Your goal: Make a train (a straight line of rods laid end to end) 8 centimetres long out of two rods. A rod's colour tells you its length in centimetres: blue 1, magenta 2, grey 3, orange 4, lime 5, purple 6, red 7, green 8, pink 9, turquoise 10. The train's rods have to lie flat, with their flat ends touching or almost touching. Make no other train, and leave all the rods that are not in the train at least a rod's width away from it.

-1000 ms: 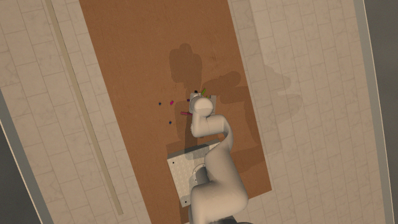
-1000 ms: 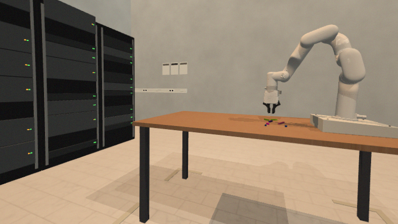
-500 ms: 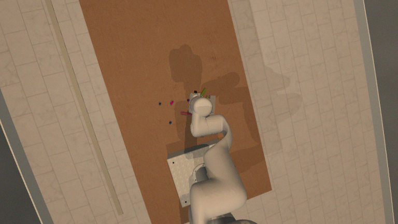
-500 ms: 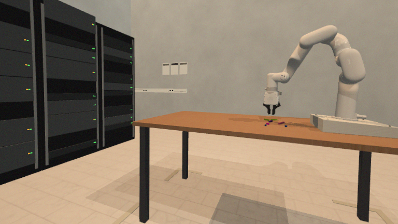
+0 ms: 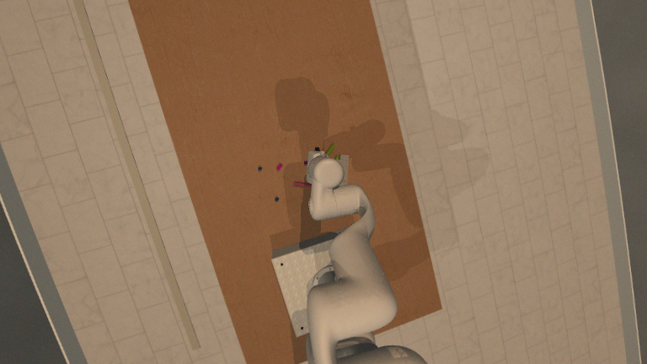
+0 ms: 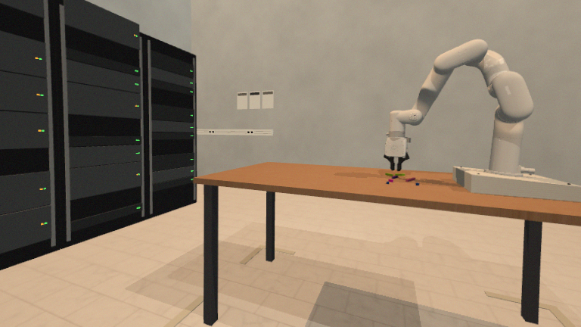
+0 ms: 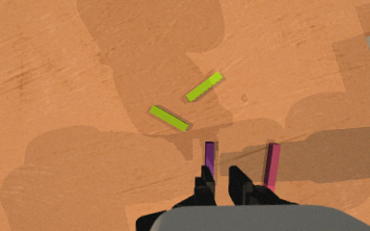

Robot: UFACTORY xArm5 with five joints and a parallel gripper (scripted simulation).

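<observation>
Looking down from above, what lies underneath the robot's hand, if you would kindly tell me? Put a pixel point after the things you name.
The hand (image 6: 398, 168) (image 7: 218, 179) covers part of the purple rod (image 5: 306, 163) (image 7: 209, 154); its far end shows. Whatever else the hand and arm hide from above cannot be told.
</observation>
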